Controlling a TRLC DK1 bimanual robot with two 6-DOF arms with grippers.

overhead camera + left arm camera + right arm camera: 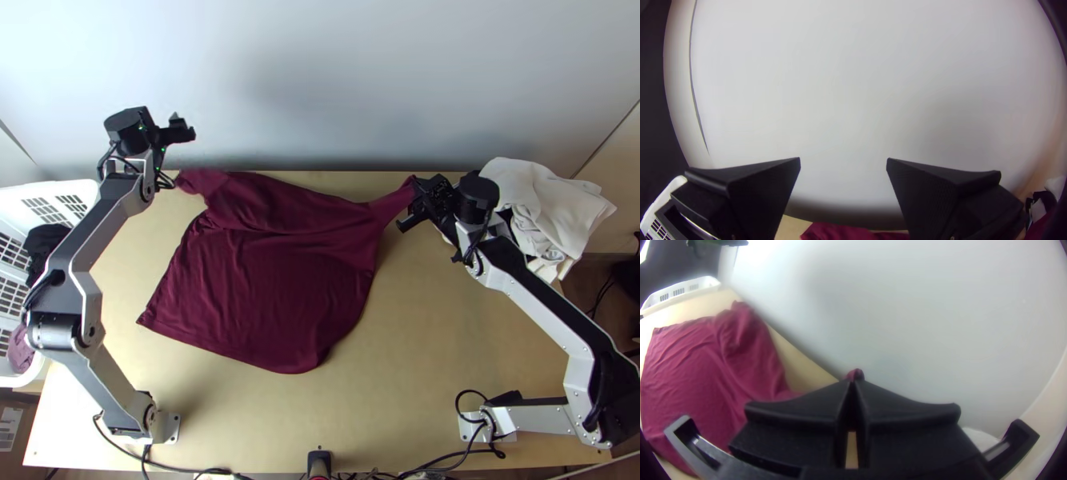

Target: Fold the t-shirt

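The dark red t-shirt (pixel 280 272) lies mostly spread on the table, with folds along its far part. In the top view my left gripper (pixel 182 132) is above and beyond its far left corner; in the left wrist view that gripper (pixel 843 164) stands open, holding nothing. At the far right, my right gripper (pixel 412 204) is shut on a stretched-out corner, perhaps a sleeve. From the right wrist, a bit of red cloth (pixel 855 374) pokes out between the closed tips of that gripper (pixel 852 384), and the shirt (pixel 693 373) lies off to one side.
White cloth (pixel 552 204) is heaped at the table's far right corner, beside the right arm. A white basket (pixel 72 192) with dark and purplish clothes stands left of the table. A pale wall (pixel 320 80) rises behind the far edge. Cables run along the near edge.
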